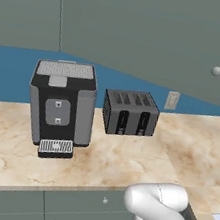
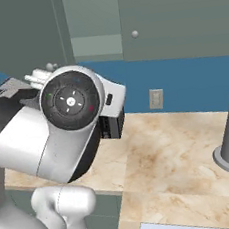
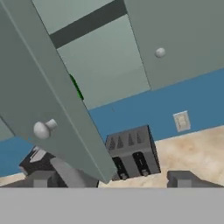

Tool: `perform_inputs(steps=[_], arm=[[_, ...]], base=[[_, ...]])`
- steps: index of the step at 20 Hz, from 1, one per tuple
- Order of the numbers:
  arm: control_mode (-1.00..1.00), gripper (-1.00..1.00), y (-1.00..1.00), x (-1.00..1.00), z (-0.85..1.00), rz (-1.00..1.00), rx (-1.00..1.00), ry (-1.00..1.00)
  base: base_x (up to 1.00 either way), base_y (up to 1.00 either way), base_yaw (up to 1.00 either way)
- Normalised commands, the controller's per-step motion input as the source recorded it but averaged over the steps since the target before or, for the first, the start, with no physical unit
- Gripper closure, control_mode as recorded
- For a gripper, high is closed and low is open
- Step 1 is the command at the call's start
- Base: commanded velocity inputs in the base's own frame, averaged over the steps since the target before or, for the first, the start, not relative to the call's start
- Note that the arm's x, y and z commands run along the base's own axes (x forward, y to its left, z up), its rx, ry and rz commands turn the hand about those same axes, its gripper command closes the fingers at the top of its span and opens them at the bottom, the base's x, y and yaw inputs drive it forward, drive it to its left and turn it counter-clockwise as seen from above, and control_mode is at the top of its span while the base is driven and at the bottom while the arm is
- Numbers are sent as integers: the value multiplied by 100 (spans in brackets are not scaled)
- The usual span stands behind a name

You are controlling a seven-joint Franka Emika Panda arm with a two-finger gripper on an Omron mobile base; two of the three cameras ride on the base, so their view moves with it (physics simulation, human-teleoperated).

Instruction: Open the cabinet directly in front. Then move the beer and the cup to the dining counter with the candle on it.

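The cabinet (image 3: 52, 87) door is swung open above the toaster (image 3: 131, 151), and its round knob (image 3: 42, 129) sits just above the gripper (image 3: 111, 179). The gripper's fingers are spread wide and hold nothing. A bit of green (image 3: 76, 87) peeks out inside, behind the door's edge

Cabinet (image 3: 52, 100) door: flat matt grey-green, painted look, smooth, no grain; knob (image 3: 42, 129) pale, smooth, slight sheen. Worktop (image 1: 177, 143): beige marble pattern, smooth, low gloss. Toaster (image 1: 130, 112): dark body, matt, looks like metal or plastic, can't tell which. Coffee machine (image 1: 62, 106): grey panels with dull metallic look, black front, ribbed pale grille on top. Wall (image 2: 183, 83): plain matt blue. Socket plate (image 2: 156, 98): pale, plastic look.
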Motion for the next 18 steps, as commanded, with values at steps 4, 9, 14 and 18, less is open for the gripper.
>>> perform_inputs(steps=[4, 9, 14, 18], arm=[[-100, -100, -4, 14, -8, 23, 13, 2], [-100, -100, -13, -9, -44, 9, 15, -24], [-100, -100, -12, 2, 4, 0, 11, -14], [-100, -100, -6, 21, 15, 0, 14, -2]], base=[[0, 0, 0], [0, 0, 0], [0, 0, 0], [0, 0, 0]])
